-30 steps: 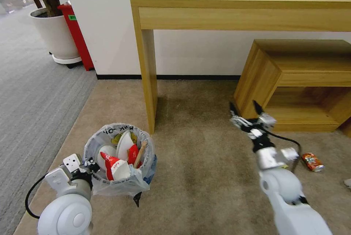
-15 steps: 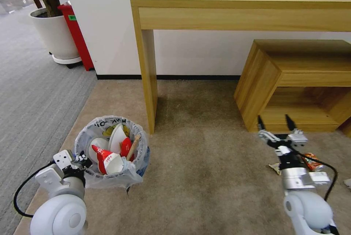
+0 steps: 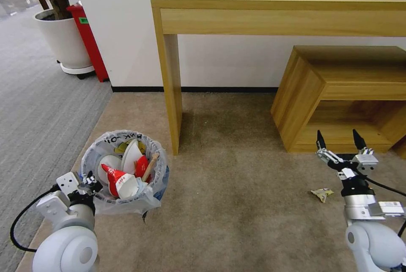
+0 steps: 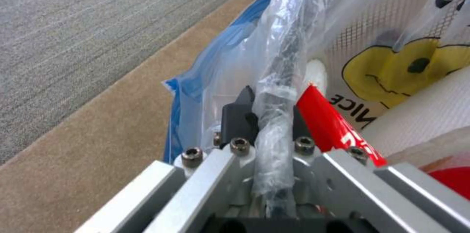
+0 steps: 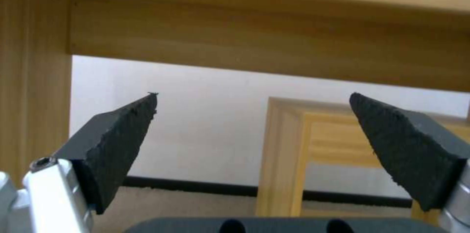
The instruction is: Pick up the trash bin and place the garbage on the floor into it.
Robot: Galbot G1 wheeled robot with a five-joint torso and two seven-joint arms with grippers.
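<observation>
Crinkly-bagged trash bin (image 3: 122,170) in left gripper (image 3: 91,182); right gripper (image 3: 341,141) agape.

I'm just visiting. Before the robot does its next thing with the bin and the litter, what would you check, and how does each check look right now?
1. Left tool clamped on the trash bin rim: ok.
2. Bin upright, litter inside: ok.
3. Right tool open and empty: ok.
4. Crumpled wrapper on the floor, nothing on top of it: ok.
5. Right tool directly above the wrapper: not ok; it sits to the side.
6. Bin lifted off the carpet: cannot tell.
</observation>
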